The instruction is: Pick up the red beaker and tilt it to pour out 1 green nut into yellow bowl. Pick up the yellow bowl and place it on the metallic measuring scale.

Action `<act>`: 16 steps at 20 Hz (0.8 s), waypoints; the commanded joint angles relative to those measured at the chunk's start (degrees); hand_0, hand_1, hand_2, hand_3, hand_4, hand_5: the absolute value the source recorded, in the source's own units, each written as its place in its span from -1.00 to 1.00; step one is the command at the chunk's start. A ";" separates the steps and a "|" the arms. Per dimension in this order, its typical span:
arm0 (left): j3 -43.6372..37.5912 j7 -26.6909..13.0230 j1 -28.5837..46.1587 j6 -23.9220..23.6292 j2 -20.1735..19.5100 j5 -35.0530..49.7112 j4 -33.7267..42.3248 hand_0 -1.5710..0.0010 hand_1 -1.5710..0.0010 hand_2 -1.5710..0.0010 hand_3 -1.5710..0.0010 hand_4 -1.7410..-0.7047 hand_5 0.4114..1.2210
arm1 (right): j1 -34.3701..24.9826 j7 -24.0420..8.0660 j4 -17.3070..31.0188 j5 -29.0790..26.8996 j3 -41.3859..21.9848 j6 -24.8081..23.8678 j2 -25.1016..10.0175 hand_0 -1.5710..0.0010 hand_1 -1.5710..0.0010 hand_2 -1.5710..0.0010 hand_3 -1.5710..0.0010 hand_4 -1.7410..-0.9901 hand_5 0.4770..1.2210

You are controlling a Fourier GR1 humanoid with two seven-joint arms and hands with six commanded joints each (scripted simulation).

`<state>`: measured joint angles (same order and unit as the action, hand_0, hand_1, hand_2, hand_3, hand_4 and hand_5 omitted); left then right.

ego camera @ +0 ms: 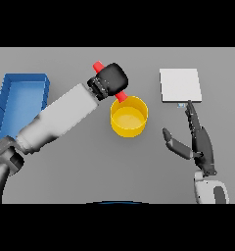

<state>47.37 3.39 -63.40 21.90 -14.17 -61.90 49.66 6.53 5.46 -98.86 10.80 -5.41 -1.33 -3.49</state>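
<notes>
Left hand [112, 77] wrapped round red beaker [120, 96], tilted, lower end over far rim of yellow bowl [129, 116]. No green nut visible in bowl or in the air. Beaker looks rigid, light and slim: mid-body grip suits, ends stay free. Bowl looks stiff, smooth-walled and light; best taken at rim or side wall, kept level. Right hand [198, 139] idle, fingers straight, thumb spread, just short of metallic scale [180, 85]. Blue bin [21, 100] at far left.

Red beaker [121, 96] tilted over yellow bowl [129, 116]; scale [180, 85] right, apart.
</notes>
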 commanded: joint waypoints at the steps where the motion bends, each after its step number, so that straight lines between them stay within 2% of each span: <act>1: 0.84 0.82 -1.14 -0.05 -0.10 -0.89 -0.65 -1.00 -1.00 -1.00 -0.94 -0.98 1.00 | -0.26 -0.58 0.55 0.01 0.27 -0.14 -0.09 1.00 1.00 1.00 1.00 0.46 -0.73; 3: 3.65 2.47 -2.45 0.15 -0.47 -3.30 -0.72 -1.00 -1.00 -1.00 -0.96 -0.99 1.00 | 0.30 0.96 -0.27 0.32 0.18 -0.19 -0.44 1.00 1.00 1.00 1.00 0.51 -0.75; 10: 11.73 5.75 -6.07 -1.48 0.07 -11.05 -3.46 -1.00 -1.00 -1.00 -0.99 -0.99 1.00 | 0.43 -0.14 0.06 -0.36 0.06 0.16 0.15 1.00 1.00 1.00 1.00 0.63 -0.76; 12: 13.23 6.77 -7.25 -2.46 0.06 -12.76 -4.15 -1.00 -1.00 -1.00 -0.99 -0.99 1.00 | 1.23 1.43 -0.61 0.19 -0.11 0.23 -0.42 1.00 1.00 1.00 1.00 0.61 -0.73; 16: 16.02 7.55 -10.43 -3.54 1.87 -15.96 -6.21 -1.00 -1.00 -1.00 -1.00 -0.99 1.00 | 0.79 1.06 -0.50 -0.52 0.29 0.08 -0.03 1.00 1.00 1.00 1.00 0.63 -0.73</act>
<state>63.38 10.92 -73.86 18.39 -12.29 -77.87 43.47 7.32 6.49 -99.36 10.28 -5.13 -1.25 -3.52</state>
